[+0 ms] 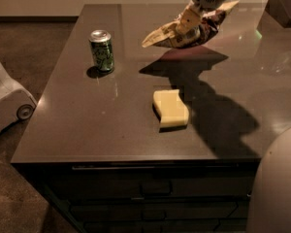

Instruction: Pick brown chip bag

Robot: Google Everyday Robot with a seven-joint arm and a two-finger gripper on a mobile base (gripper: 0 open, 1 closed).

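The brown chip bag [209, 27] is a crinkled dark brown and tan foil bag. It hangs in the air above the far right part of the dark tabletop [111, 120], its tan end pointing left. My gripper [186, 27] comes down from the top right and is shut on the bag's middle. The bag's shadow lies on the table just below it.
A green soda can [102, 50] stands upright at the far left of the table. A pale yellow sponge-like block [170, 108] lies near the middle front. Drawers run below the front edge. A white wheeled object [7, 101] sits on the floor at left.
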